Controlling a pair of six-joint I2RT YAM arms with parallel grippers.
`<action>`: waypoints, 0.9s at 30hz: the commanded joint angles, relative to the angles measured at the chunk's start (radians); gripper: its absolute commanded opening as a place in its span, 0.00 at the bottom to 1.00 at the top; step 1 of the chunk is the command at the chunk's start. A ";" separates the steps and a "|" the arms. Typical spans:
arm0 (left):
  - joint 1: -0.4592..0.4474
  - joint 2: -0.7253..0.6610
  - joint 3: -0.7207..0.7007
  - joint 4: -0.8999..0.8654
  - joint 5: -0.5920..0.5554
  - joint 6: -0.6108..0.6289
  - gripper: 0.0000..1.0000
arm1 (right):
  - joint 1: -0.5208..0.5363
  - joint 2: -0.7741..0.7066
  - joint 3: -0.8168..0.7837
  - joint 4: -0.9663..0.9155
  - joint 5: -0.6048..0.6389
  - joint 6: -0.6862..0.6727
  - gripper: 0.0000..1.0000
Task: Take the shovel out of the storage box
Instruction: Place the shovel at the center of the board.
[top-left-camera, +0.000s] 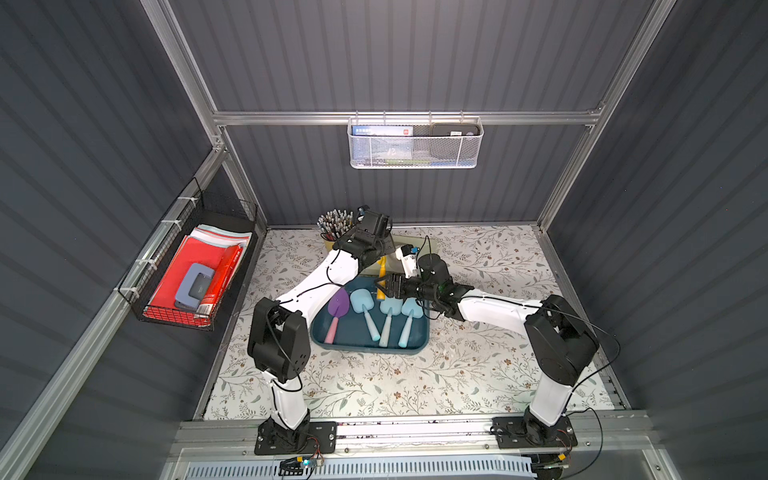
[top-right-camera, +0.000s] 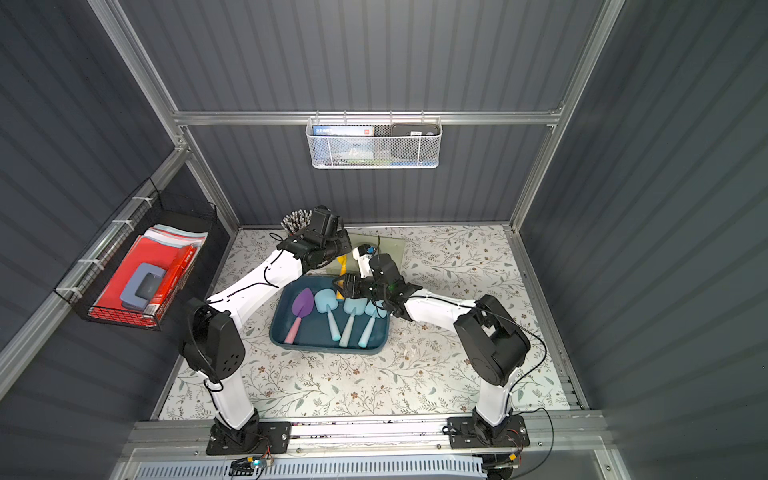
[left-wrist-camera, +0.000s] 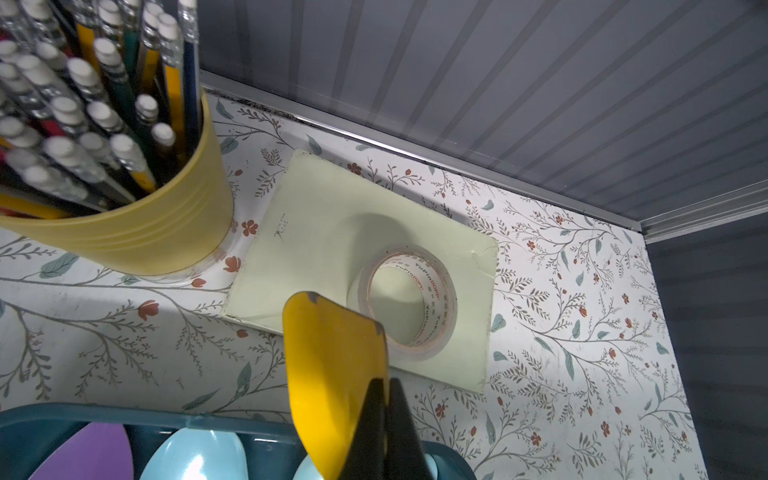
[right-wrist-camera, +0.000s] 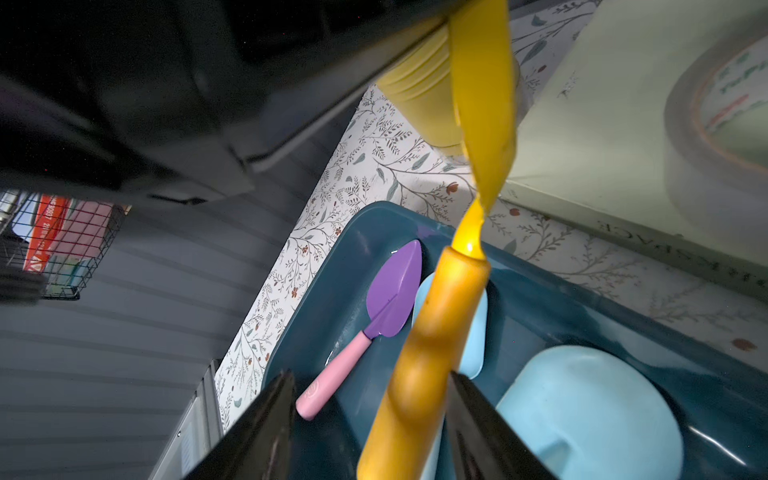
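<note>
Yellow shovel (left-wrist-camera: 328, 374) is held in the air at the far rim of the storage box (top-left-camera: 365, 348), blade out toward a tape roll (left-wrist-camera: 434, 307) that sits on a pale green pad (left-wrist-camera: 316, 232), handle slanting back over the box. My left jaws are pinched tight on the blade's edge. My right jaws stand apart on either side of the handle, not clamped. Box holds a purple shovel (top-left-camera: 338, 301) with a pink handle and three light-blue shovels (top-left-camera: 360, 300), on the worktop (top-left-camera: 415, 382). Yellow cup (left-wrist-camera: 145, 237) beside the pad is packed with pencils (left-wrist-camera: 83, 124). White mesh basket (top-left-camera: 415, 160) on the back wall holds a blue box and a dark item. Black wire basket (top-left-camera: 174, 322) on the left wall holds red folders (top-left-camera: 191, 262) with a grey-blue object (top-left-camera: 195, 286) on top.
</note>
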 joint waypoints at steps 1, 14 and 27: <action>-0.005 -0.028 0.018 0.005 0.007 0.004 0.01 | 0.004 0.025 0.026 -0.003 -0.007 -0.002 0.62; -0.004 -0.038 0.050 -0.018 0.003 0.004 0.02 | 0.003 0.033 0.039 -0.049 0.039 -0.042 0.61; -0.005 -0.045 0.032 0.015 0.037 -0.005 0.02 | 0.005 0.096 0.075 -0.010 -0.006 -0.008 0.50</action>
